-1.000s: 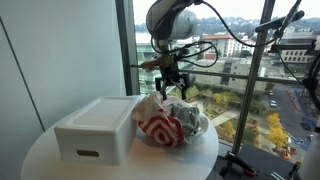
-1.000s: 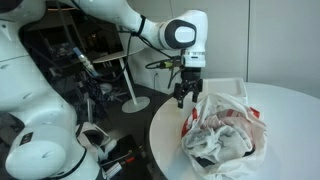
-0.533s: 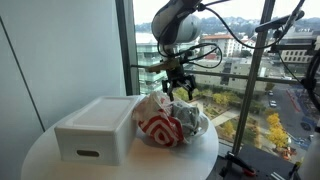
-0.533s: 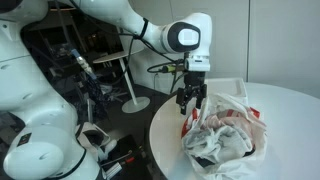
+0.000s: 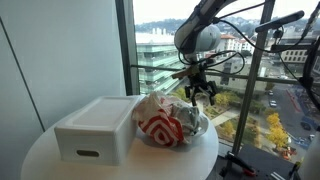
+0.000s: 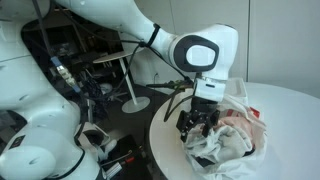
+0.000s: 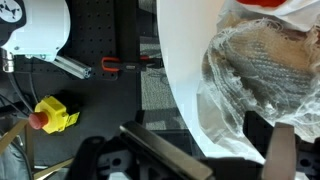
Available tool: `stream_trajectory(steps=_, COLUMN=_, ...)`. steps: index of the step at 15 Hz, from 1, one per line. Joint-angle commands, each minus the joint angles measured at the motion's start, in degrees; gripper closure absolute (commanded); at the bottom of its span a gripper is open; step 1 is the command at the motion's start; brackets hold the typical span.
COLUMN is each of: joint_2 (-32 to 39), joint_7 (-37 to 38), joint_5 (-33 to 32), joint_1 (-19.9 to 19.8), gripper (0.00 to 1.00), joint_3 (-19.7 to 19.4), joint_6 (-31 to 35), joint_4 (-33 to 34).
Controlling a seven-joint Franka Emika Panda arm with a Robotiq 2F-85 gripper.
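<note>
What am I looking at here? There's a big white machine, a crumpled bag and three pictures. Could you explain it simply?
It is a robot arm with several joints, ending in a two-fingered hand. Two pictures come from cameras standing outside the robot, looking at a round white table from different places. The third comes from a camera on the arm's wrist, looking past the fingers. On the table are a white box and a crumpled plastic bag with red and white print. The hand hangs at the bag's edge with its fingers open, and it holds nothing.
</note>
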Motion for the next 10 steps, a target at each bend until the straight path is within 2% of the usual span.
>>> stream_trajectory(steps=1, joint_2=1.26, joint_7=-0.40, joint_5=0.79, joint_1=-1.97, gripper=0.00, joint_3=-1.63, joint_6=-0.32, joint_4=-1.27)
stream_trajectory(steps=6, joint_2=6.79, joint_7=-0.77, joint_5=1.02, joint_1=-3.04, gripper=0.00, joint_3=-3.13, joint_6=-1.57, joint_4=0.23)
stream_trajectory(steps=10, joint_2=12.06, joint_7=-2.94, joint_5=1.87, joint_1=-2.97, gripper=0.00, joint_3=-3.63, joint_6=1.86, joint_4=1.79)
